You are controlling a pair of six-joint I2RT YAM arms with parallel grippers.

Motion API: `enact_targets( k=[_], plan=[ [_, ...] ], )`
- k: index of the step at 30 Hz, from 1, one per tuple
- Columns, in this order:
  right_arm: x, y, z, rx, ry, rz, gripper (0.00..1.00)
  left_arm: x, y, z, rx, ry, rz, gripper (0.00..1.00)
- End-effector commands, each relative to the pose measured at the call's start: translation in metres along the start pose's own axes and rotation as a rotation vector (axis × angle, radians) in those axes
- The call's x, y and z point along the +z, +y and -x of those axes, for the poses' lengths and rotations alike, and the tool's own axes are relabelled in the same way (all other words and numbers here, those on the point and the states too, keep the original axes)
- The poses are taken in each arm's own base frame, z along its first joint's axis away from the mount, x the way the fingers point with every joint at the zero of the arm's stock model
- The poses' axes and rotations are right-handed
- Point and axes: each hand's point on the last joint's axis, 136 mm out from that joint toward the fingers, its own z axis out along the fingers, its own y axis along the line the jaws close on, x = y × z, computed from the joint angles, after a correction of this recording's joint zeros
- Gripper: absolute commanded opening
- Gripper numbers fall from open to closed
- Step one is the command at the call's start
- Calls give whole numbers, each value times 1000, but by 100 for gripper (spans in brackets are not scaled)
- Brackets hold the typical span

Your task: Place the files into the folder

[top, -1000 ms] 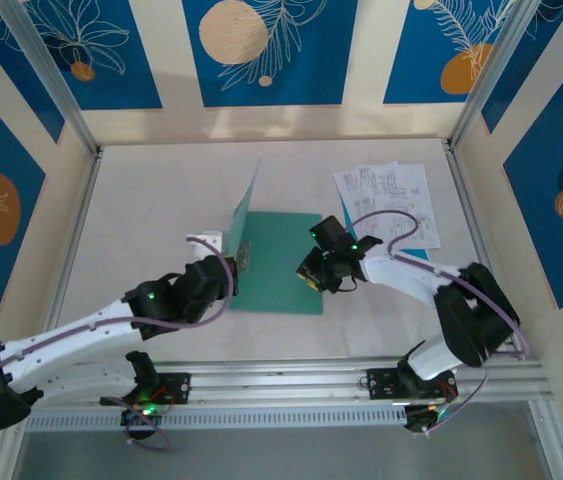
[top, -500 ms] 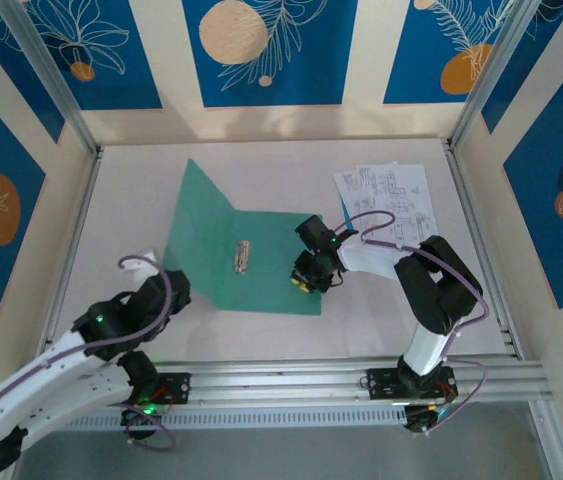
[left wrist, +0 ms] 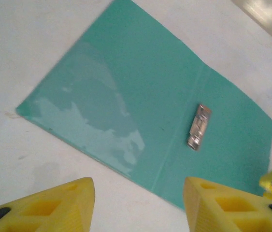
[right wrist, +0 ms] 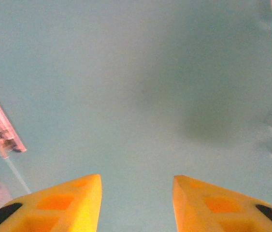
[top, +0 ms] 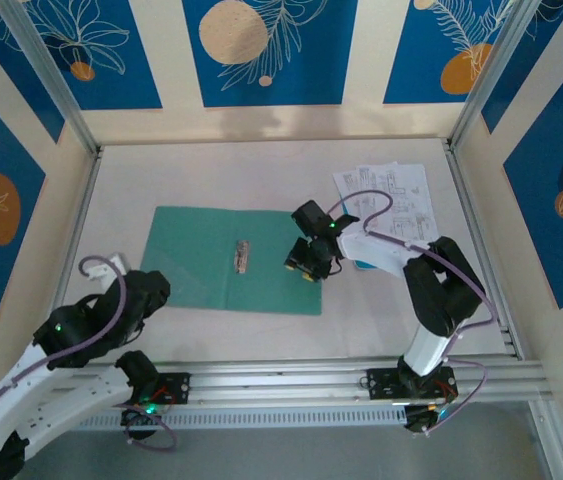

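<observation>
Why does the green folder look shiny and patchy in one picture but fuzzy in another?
Left wrist view: light glares off the folder, leaving pale patches on its left flap. Right wrist view: the camera sits very close, so the folder and its clip look soft. Top view: even light, the folder looks matte, with no glare.

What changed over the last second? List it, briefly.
The folder opened: its cover, upright a second ago, swung left and now lies flat. The left gripper, beside that cover then, drew back toward the near-left corner, open and empty. The right gripper edged slightly left, open over the folder's right half. The files stayed at the far right.
</observation>
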Motion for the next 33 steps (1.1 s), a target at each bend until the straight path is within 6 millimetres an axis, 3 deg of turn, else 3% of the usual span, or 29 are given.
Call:
enact_targets(
  k=[1,7,13,24,33],
  plan=[
    [-48,-12,19,-115,-95,-44,46,12,-49,-21,133,150,-106,46],
    [-81,-68,56,-155,-176,-162,45,57,-104,-57,295,307,-148,41],
    [-77,-111,76,-101,-147,-227,46,110,-140,-92,511,453,-83,47],
    [-41,-122,97,-93,-74,-304,45,185,-183,-167,687,557,-30,42],
    [-23,-121,104,-126,-28,-359,45,224,-163,-199,735,587,90,37]
  ],
)
